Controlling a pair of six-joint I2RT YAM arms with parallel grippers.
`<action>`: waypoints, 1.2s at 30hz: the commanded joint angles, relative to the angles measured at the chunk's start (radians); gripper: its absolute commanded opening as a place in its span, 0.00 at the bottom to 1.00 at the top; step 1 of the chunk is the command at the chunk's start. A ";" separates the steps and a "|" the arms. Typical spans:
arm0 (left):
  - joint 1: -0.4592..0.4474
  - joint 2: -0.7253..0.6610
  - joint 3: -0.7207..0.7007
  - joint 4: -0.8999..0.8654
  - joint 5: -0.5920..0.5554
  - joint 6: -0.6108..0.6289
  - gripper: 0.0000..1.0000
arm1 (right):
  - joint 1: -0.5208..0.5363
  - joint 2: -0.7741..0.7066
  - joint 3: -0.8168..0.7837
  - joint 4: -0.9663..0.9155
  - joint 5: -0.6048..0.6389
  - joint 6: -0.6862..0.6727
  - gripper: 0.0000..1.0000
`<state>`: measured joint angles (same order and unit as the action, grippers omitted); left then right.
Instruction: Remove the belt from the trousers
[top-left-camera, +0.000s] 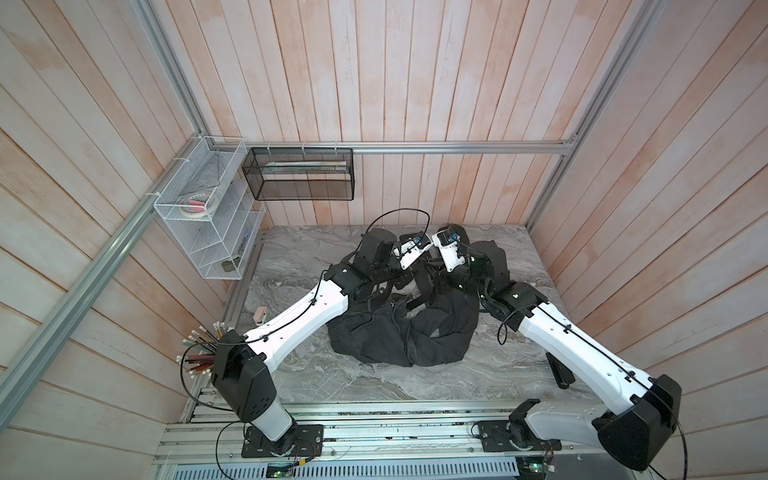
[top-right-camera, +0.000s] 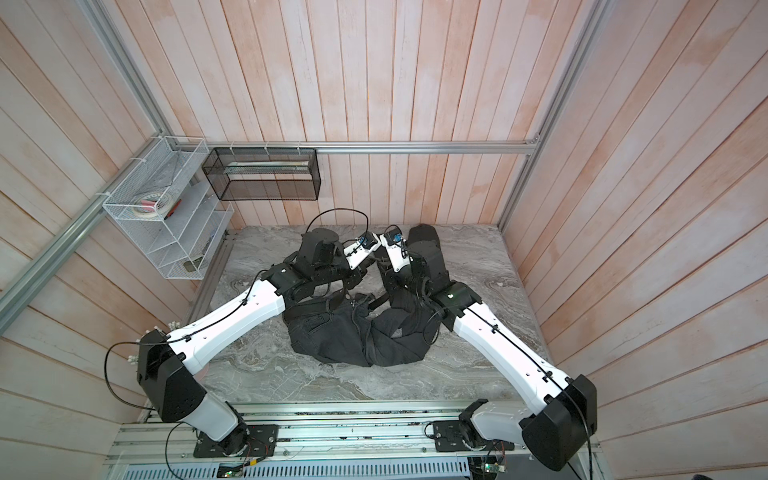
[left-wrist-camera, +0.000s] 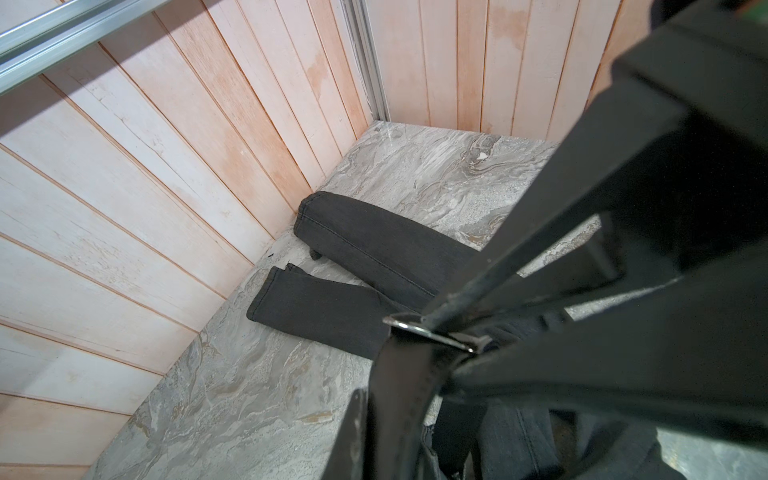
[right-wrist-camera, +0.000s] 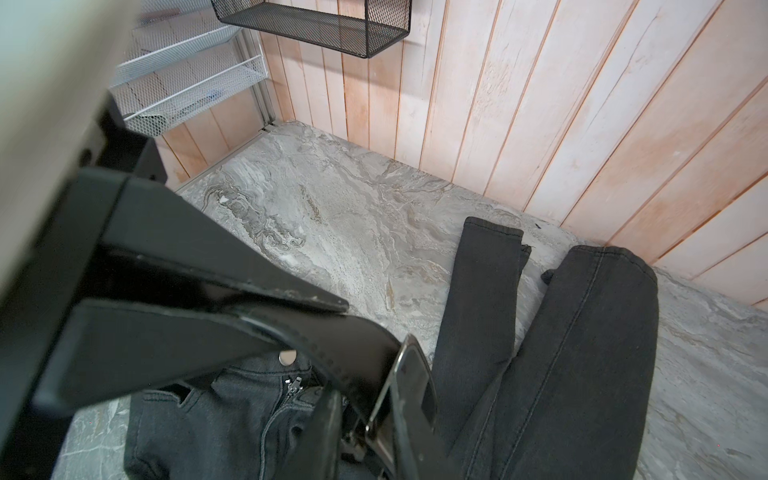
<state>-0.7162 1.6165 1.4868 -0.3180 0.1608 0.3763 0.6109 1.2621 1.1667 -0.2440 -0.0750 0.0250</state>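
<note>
- Bright, even light from above in both top views; my arms cast only soft shadows on the marble table (top-left-camera: 374, 382)
- The wall planks (top-left-camera: 62, 124) bow outward toward the edges
- Close to the lens, my right gripper (right-wrist-camera: 316, 318) blurs, its fingers (right-wrist-camera: 158, 332) out of focus
- The belt (right-wrist-camera: 357, 349) carries a glossy glint; the trousers (right-wrist-camera: 582, 353) stay sharp

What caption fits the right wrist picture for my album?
Right claw pinching the belt near its buckle, over dark trousers on a marble table.
</note>
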 joint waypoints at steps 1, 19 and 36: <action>-0.005 0.005 0.027 0.022 0.032 -0.027 0.00 | 0.008 0.011 -0.004 -0.041 0.004 -0.005 0.23; -0.005 -0.004 0.027 0.021 0.033 -0.031 0.00 | 0.009 0.002 -0.026 -0.044 0.007 -0.004 0.16; -0.006 -0.027 0.038 0.036 0.062 -0.050 0.00 | 0.006 0.006 -0.090 -0.006 0.012 0.006 0.12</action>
<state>-0.7139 1.6165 1.4868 -0.3458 0.1589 0.3676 0.6125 1.2591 1.1110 -0.2115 -0.0574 0.0227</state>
